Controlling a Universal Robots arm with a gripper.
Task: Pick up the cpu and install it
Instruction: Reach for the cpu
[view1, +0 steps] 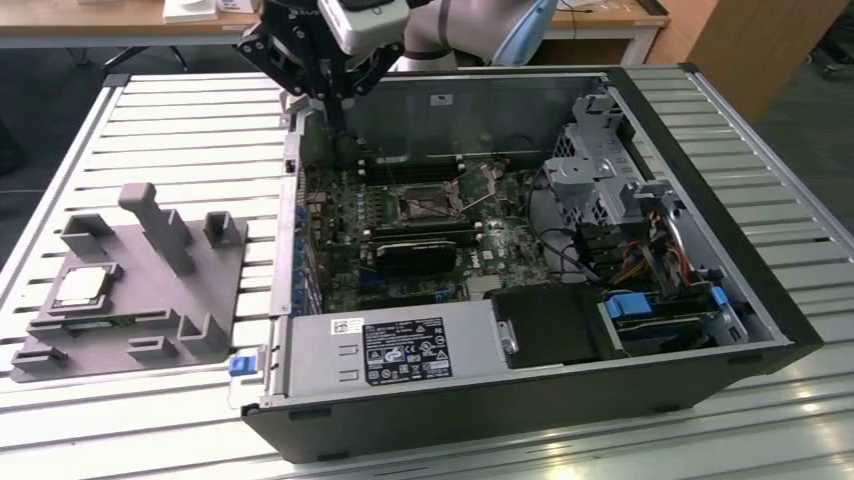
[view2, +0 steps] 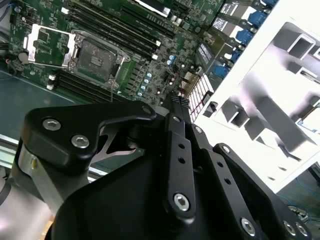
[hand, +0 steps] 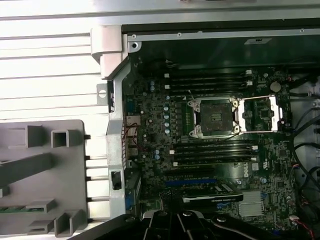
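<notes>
On a slatted metal surface lies one open computer case on its side, its single green circuit board facing up. Just beside it, toward the exterior view's left, sits one grey plastic fixture with upright posts. The case's metal side wall stands between the two.

Inside the case, a grey power unit fills the near edge and a metal drive cage rises toward the exterior view's right, with a tangle of cables below it. One dark expansion card lies across the board.

The robot's one black hand hangs over the far corner of the case, above the side wall. Its fingers are pressed together and hold nothing (both wrist views look down past them).

The board's one square socket has its metal cover plate swung open to one side. Rows of long black slots flank it on two sides.

The one cpu, silver-topped, lies flat in a recess on the fixture's outer side. It is well apart from the hand and the socket.
</notes>
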